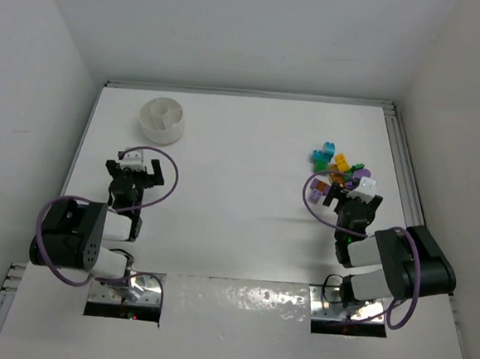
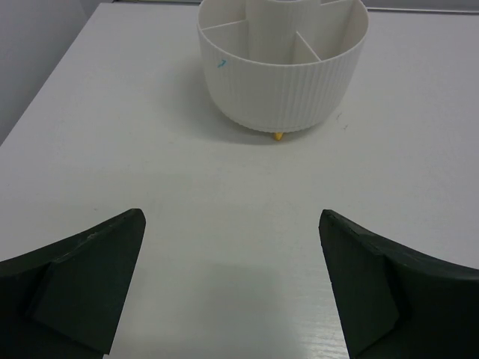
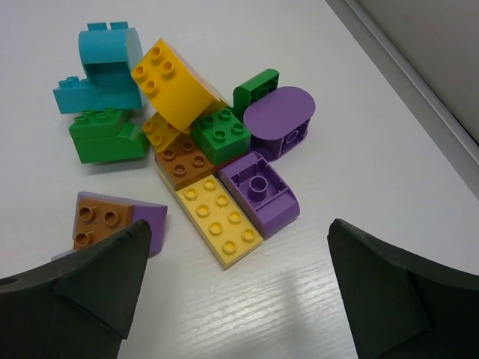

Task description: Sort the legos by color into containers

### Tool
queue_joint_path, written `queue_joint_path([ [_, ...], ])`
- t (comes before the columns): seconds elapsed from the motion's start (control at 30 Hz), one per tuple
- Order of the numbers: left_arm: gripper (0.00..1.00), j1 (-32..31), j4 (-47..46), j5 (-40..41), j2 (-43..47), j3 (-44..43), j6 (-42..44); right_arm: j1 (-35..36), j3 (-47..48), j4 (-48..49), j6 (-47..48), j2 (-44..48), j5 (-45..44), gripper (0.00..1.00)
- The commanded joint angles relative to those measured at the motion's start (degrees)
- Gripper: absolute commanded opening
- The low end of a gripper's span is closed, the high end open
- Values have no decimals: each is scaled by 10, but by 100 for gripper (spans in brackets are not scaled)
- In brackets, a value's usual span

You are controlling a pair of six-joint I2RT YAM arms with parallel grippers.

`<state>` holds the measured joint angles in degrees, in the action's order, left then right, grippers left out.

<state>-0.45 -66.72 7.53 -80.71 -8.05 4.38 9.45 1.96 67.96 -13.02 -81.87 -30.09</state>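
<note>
**A:** Both arms are poised. The right end effector (image 3: 238, 228) has its jaws spread wide with nothing in them, and the legos (image 3: 202, 142) are heaped at its 12 o'clock, just ahead on the table (image 3: 359, 149).

**B:** Tight heap, though. The long yellow brick (image 3: 218, 222) lies flat, touching the purple brick (image 3: 262, 193) and the brown brick (image 3: 183, 161). Close there and I'd guess two colours come up together, or the pile scatters.

**A:** And the drop-off?

**B:** The white bowl (image 2: 284, 82) is at about 11 o'clock on the table, well apart from the pile. It sits at 12 o'clock from the left end effector (image 2: 232, 224), which is also wide open and empty. It looks light, so a nudge could slide it. Its compartments (image 2: 239, 37) look narrow, so a brick could drop into the wrong one.
</note>
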Motion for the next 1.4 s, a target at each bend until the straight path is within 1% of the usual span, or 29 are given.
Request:
queue_joint_path([
  [0.0, 100, -3, -25, 1, -2, -9, -7, 0, -45, 10, 4, 26, -6, 99],
  [0.07, 100, -3, -29, -4, -1, -7, -6, 0, -23, -75, 18, 89, 25, 99],
  [0.1, 100, -3, -32, -62, 3, -15, 23, 0, 12, -220, 23, 167, 57, 99],
  [0.13, 100, -3, 47, -103, 43, -32, 39, 0, 76, -292, 25, 202, 76, 99],
  [0.17, 100, -3, 133, -131, 75, -62, 54, 0, 108, -350, 38, 233, 103, 99],
  [0.2, 100, -3, 219, -206, 100, -142, 101, 0, 169, -433, 85, 279, 174, 99],
  [0.23, 100, -3, 348, -251, 119, -180, 116, 0, 202, -468, 106, 297, 208, 99],
  [0.27, 100, -3, 413, -277, 122, -223, 130, 0, 232, -498, 125, 308, 234, 99],
  [0.3, 100, -3, 465, -309, 122, -301, 138, 0, 267, -553, 168, 315, 253, 99],
  [0.33, 100, -3, 536, -309, 122, -333, 130, 0, 328, -574, 185, 313, 274, 99],
  [0.4, 100, -3, 591, -306, 117, -397, 123, 0, 391, -637, 224, 294, 291, 99],
  [0.43, 100, -3, 636, -294, 109, -461, 129, 0, 457, -669, 293, 278, 299, 99],
  [0.47, 100, -3, 654, -288, 104, -492, 136, 0, 491, -738, 326, 242, 335, 99],
  [0.5, 100, -3, 666, -271, 100, -542, 144, 0, 554, -762, 328, 224, 340, 99],
  [0.53, 100, -3, 693, -259, 89, -560, 139, 0, 577, -767, 291, 207, 340, 99],
  [0.57, 100, -3, 700, -248, 85, -577, 130, 0, 593, -738, 220, 182, 286, 99],
  [0.6, 100, -3, 714, -230, 77, -600, 115, 0, 615, -725, 51, 171, 227, 99],
  [0.63, 100, -3, 726, -233, 74, -608, 114, -3, 627, -728, 16, 147, 212, 87],
  [0.67, 100, -3, 744, -248, 72, -615, 122, -3, 640, -774, 22, 131, 239, 68],
  [0.7, 100, -3, 786, -305, 75, -620, 169, -2, 671, -811, 50, 115, 264, 25],
  [0.73, 100, -4, 802, -333, 79, -616, 193, 0, 686, -851, 28, 98, 261, 12],
  [0.77, 100, -4, 804, -352, 94, -594, 193, 0, 695, -917, -51, 70, 200, 13],
  [0.83, 100, -4, 782, -339, 114, -557, 161, 0, 679, -961, -102, 57, 134, 46],
  [0.87, 100, -4, 771, -329, 125, -538, 149, 0, 667, -977, -117, 53, 123, 72],
  [0.9, 100, -5, 746, -303, 146, -502, 130, 0, 636, -980, -146, 51, 116, 78],
  [0.97, 100, -7, 722, -277, 164, -459, 114, 1, 610, -987, -183, 48, 124, 80],
  [1.07, 100, -7, 688, -239, 190, -428, 104, 8, 576, -1015, -250, 22, 104, 72],
  [1.17, 100, -8, 690, -227, 188, -422, 99, 25, 552, -1015, -279, 12, 100, 69],
  [1.37, 100, -7, 690, -212, 176, -416, 88, 76, 534, -1000, -329, -19, 76, 72],
])
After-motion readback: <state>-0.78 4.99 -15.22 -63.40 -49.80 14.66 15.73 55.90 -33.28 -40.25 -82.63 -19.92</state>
